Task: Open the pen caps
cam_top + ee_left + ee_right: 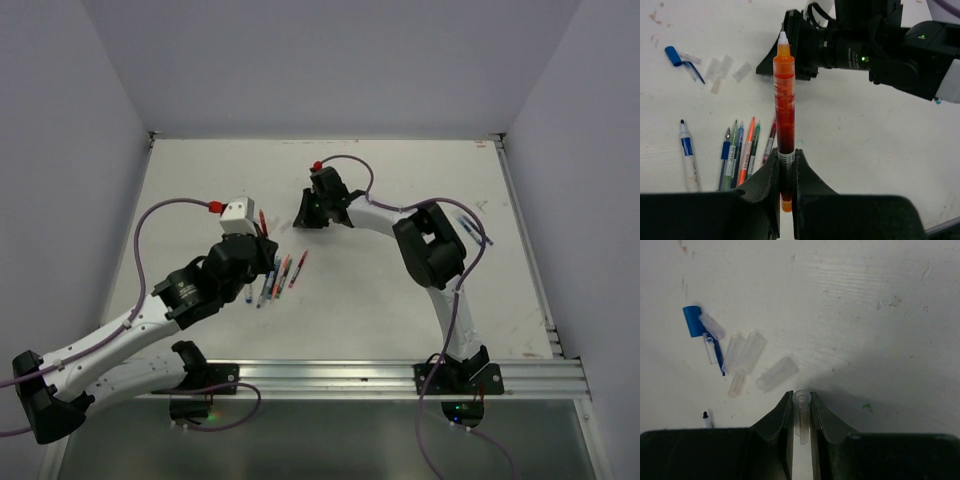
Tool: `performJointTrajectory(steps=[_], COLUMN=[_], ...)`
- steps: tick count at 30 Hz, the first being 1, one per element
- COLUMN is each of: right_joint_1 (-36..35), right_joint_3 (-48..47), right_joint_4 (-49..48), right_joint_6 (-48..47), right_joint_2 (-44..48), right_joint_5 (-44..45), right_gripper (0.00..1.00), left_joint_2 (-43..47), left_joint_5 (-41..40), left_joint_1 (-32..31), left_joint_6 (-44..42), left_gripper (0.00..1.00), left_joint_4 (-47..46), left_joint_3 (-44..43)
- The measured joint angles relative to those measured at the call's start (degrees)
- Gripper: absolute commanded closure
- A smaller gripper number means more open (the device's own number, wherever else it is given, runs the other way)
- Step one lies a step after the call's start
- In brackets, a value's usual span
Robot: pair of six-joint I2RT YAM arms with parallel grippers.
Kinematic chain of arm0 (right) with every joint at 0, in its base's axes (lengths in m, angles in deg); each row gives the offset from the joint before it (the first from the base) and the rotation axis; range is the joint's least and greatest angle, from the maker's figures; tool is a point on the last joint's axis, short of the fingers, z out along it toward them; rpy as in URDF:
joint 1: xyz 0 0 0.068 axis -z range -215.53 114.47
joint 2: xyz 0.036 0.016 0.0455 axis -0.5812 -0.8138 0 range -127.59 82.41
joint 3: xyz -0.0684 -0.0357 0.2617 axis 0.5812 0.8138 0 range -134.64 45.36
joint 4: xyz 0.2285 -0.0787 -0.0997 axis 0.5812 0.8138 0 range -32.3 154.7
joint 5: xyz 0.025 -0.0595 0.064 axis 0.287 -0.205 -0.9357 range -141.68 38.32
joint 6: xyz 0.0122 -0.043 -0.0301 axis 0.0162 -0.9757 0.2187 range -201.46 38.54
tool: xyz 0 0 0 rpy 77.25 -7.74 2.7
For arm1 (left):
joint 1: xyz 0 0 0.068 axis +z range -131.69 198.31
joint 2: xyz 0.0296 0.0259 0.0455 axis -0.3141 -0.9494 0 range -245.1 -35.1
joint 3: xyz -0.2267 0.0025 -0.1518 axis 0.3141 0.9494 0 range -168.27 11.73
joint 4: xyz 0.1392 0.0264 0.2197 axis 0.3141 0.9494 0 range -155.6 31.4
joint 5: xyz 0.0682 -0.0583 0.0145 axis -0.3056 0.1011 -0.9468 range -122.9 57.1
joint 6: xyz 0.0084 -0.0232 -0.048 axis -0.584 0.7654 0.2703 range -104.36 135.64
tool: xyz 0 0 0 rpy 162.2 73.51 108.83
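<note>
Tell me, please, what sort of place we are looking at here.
Probably a robotics lab test cell: a white table boxed in by plain pale walls, a left arm and a right arm bolted to a metal rail at its near edge, and loose pens.

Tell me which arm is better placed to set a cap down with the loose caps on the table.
Right. The right gripper is shut on a clear cap, low over the table right beside the loose caps. The left gripper is clamped on the uncapped orange pen and holds no cap.
</note>
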Motion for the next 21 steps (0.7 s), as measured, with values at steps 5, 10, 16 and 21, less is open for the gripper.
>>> performJointTrajectory(steps=[5, 10, 16, 21], right_joint_1=[0.04, 0.09, 0.04, 0.04], right_joint_3=[-3.58, -4.57, -4.83, -4.96], right_joint_4=[1.44, 1.16, -0.11, -0.52], right_joint_6=[-0.15, 0.13, 0.72, 0.76], right_joint_2=[-3.34, -4.39, -4.63, -4.63], right_joint_5=[-0.37, -0.72, -1.55, -1.60], right_gripper=[0.93, 0.75, 0.60, 0.59], left_joint_2=[0.83, 2.19, 2.34, 2.75], left_joint_5=[-3.08, -2.75, -1.57, -0.85], left_joint_1=[0.00, 0.00, 0.00, 0.00], left_joint_6=[-2.19, -2.82, -3.17, -3.17], left_gripper=[1.00, 1.00, 1.00, 1.00], left_joint_4=[2.01, 2.05, 2.19, 2.21], left_joint_3=[-0.37, 1.62, 2.71, 3.32])
